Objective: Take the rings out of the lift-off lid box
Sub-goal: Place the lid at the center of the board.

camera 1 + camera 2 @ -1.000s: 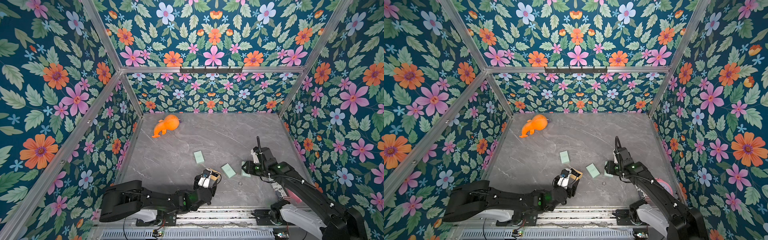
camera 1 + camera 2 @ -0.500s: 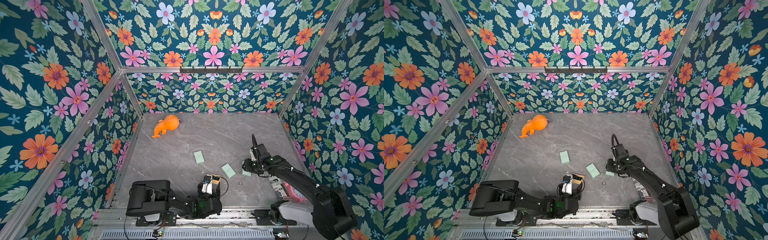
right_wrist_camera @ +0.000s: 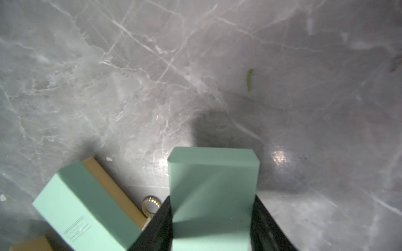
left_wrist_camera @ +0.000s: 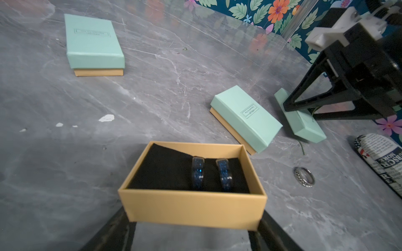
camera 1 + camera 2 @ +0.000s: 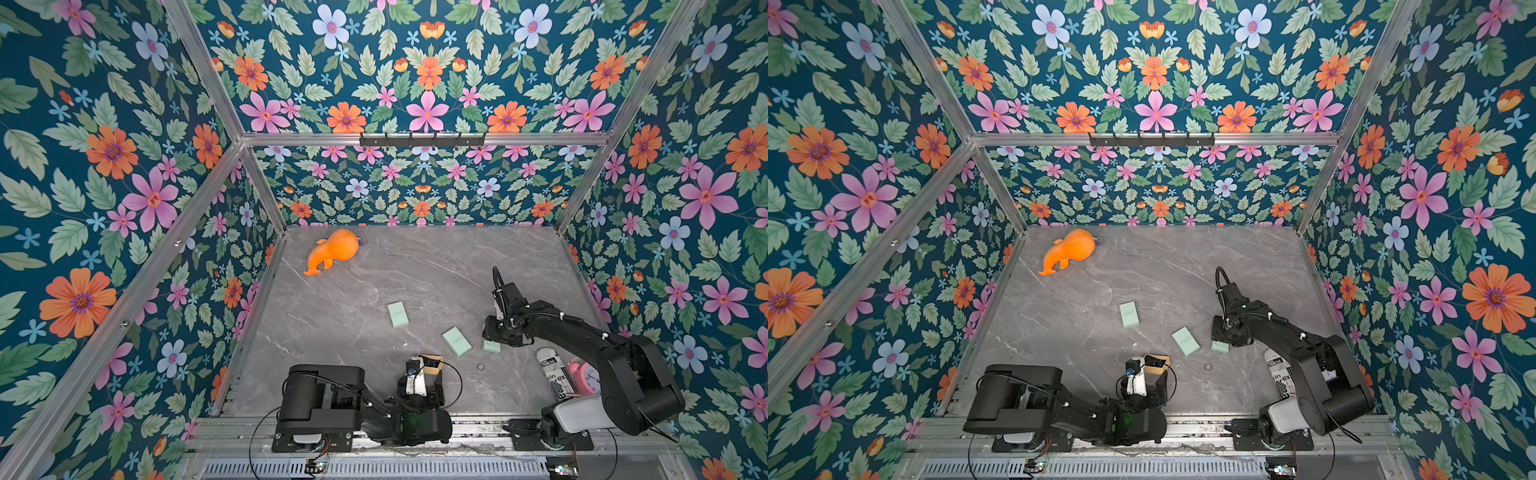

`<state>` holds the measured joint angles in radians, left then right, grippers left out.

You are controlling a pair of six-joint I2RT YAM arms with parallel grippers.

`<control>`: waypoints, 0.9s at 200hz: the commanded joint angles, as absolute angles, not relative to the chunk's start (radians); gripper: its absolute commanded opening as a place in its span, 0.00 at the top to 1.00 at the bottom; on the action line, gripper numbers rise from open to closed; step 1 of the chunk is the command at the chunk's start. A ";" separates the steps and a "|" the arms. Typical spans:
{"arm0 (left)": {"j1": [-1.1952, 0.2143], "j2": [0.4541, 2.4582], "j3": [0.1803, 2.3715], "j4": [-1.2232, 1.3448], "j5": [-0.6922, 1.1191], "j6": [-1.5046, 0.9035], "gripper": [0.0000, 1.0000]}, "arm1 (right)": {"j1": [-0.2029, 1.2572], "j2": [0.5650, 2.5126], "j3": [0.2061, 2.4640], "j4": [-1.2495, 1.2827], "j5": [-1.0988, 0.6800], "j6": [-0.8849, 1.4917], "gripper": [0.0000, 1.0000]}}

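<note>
Rings (image 4: 198, 173) stand on edge, two of them, dark with a blue band, side by side in the black foam of the open box (image 4: 174, 202), a tan base with no lid on it. The left claw (image 4: 194, 223) is clamped on that box, one finger at each side wall, near the front edge of the tabletop (image 5: 357, 316) (in both top views the box shows at the claw's tip). A third one, the silvery ring (image 4: 304, 176), lies flat on the bare tabletop outside the box, between it and a printed can (image 4: 382, 165).

The right claw (image 3: 212, 195) is clenched on the mint-green lid (image 3: 213, 173), a finger on each long side. The lid is tilted, and I cannot tell whether its lower end touches the tabletop.

Two more boxes lie flat with their lids on. The nearer closed box (image 5: 456, 341) is just beside the held lid, and the farther closed box (image 5: 397, 314) sits toward the middle of the tabletop. An orange plush toy (image 5: 332, 251) lies in the far left corner, well apart from everything else. A pink alarm clock (image 5: 584, 376) stands against the can, partly hidden by the right arm.
</note>
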<state>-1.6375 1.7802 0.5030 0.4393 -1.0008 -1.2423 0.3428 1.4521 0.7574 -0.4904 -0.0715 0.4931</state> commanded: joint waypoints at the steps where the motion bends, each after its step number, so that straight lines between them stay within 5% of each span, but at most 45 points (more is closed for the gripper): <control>1: -1.640 1.802 0.497 0.390 -0.977 -1.341 0.29 | 0.343 1.474 0.768 -0.497 -0.049 0.478 0.54; 119: -1.644 1.780 0.512 0.383 -0.929 -1.308 0.01 | 0.343 1.468 0.819 -0.575 -0.038 0.472 0.35; 180: -1.642 1.436 0.495 0.144 -0.988 -1.224 0.00 | 0.505 1.346 0.894 -0.724 0.046 0.525 0.35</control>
